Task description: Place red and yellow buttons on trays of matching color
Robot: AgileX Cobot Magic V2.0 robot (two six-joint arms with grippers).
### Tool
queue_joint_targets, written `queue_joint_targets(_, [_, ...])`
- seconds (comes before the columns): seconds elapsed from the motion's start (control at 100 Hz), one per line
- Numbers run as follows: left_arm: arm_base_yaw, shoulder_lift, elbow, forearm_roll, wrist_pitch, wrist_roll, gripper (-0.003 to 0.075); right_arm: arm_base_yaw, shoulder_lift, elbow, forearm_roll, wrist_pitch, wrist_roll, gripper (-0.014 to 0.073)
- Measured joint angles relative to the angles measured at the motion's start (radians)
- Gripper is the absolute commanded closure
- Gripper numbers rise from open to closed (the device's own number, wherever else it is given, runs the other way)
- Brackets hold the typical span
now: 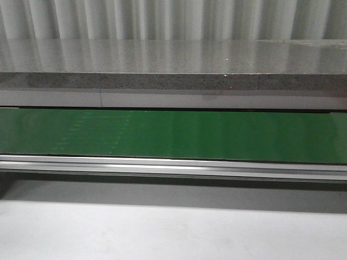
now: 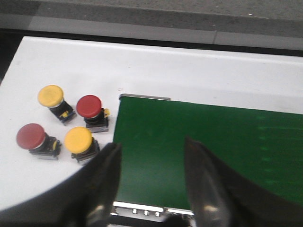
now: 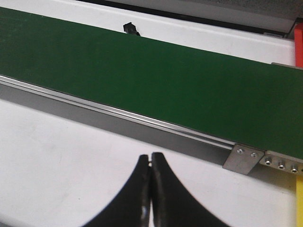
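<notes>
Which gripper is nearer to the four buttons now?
Left. The open left gripper hovers at the belt's end, right beside the buttons. The shut right gripper sees no buttons, only belt and white table.

1. Yellow button (image 2: pixel 51 96): round yellow cap on a black base, tipped on the white desk (image 2: pixel 189 66), second outermost of the four from the green belt (image 2: pixel 213 142).
2. Red button (image 2: pixel 89 106): domed red cap on a black base, just beside the belt's end.
3. Second red button (image 2: pixel 31 136): red cap tilted, well apart from the belt.
4. Second yellow button (image 2: pixel 78 140): between the second red button and the belt.
5. Red strip (image 3: pixel 298 45) and yellow strip (image 3: pixel 299 194) at the right wrist view's edge; whether these are trays cannot be told.
</notes>
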Motion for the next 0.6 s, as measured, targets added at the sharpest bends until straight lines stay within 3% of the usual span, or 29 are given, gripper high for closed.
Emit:
queue_joint_targets(0.31, [0.268, 0.253, -0.139, -0.043, 0.139, -0.002, 0.0176, 0.0, 0.0, 0.0, 0.0, 0.0, -0.002, 0.066])
queue_joint_targets(0.6, [0.474, 0.515, -0.264, -0.216, 0.223, -0.002, 0.0176, 0.0, 0.0, 0.0, 0.0, 0.001, -0.002, 0.066])
